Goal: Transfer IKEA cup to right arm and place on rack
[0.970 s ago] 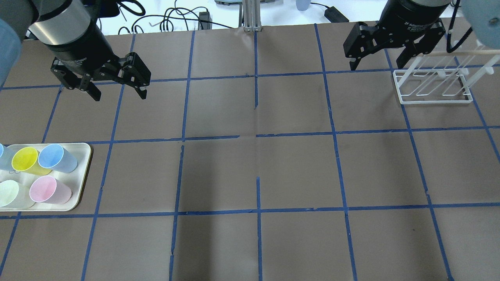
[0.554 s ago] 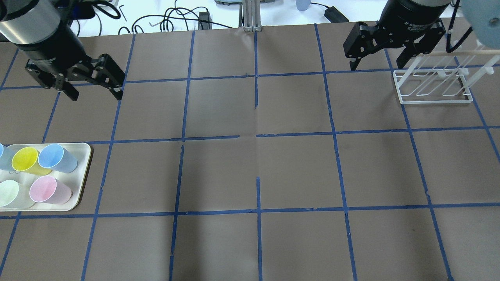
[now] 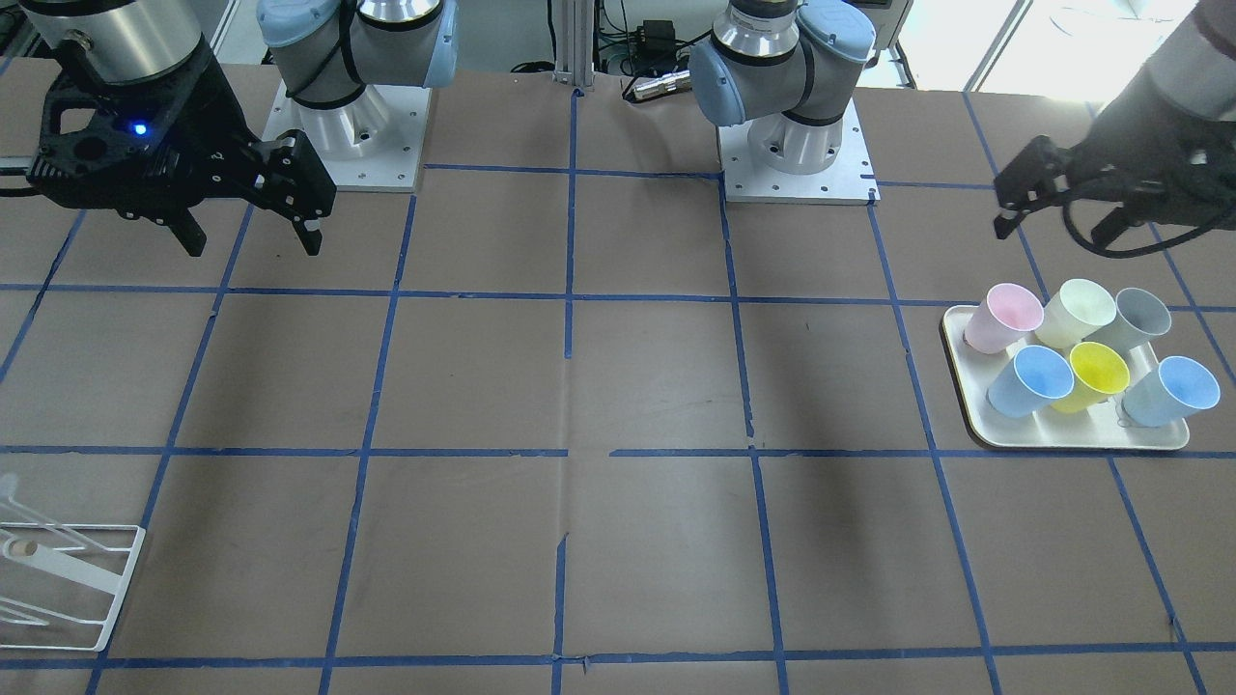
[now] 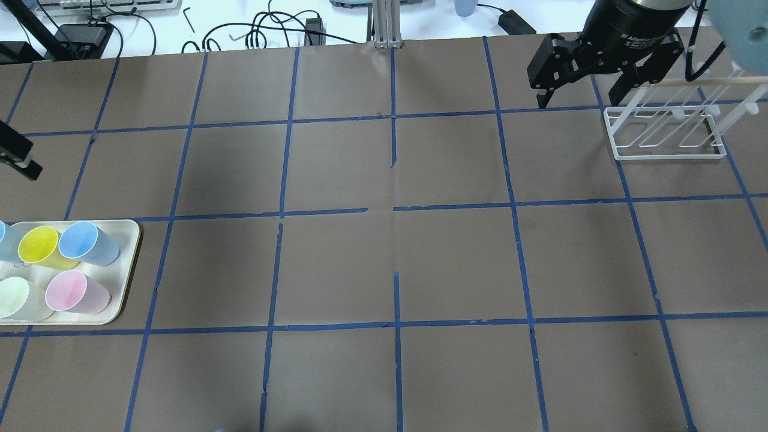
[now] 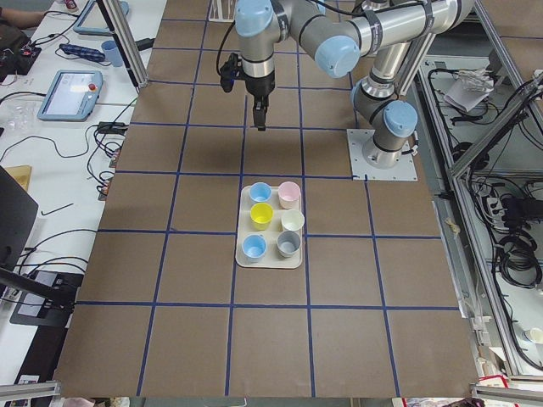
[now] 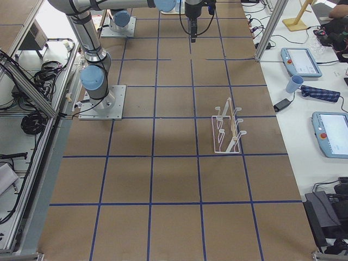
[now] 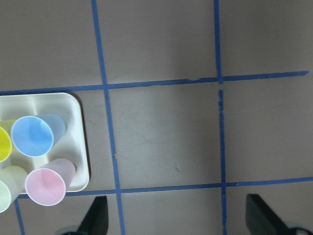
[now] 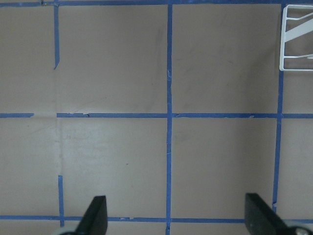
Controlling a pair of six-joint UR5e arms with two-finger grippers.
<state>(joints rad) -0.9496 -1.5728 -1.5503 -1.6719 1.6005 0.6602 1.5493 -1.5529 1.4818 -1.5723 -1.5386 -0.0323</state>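
The IKEA cup [image 3: 1139, 314], pale grey with a darker inside, lies on the cream tray [image 3: 966, 386] at its outer corner, beside the cream-green cup [image 3: 1077, 311]. It also shows in the exterior left view [image 5: 288, 246]. It lies outside the overhead and left wrist views. My left gripper [image 3: 1053, 220] is open and empty, above the table just behind the tray. Only one of its fingers [image 4: 21, 165] shows in the overhead view. My right gripper [image 4: 581, 99] is open and empty, high beside the white wire rack [image 4: 666, 154].
The tray [image 4: 129, 264] also holds a pink cup [image 4: 72, 291], a yellow cup [image 4: 39, 246] and two light blue cups [image 3: 1033, 378]. The rack [image 3: 124, 584] stands at the table's right end. Blue tape lines grid the brown table. Cables lie beyond the far edge.
My left gripper has moved left, toward the tray's end of the table, and has almost left the overhead view. The right gripper, cups and rack have not moved.
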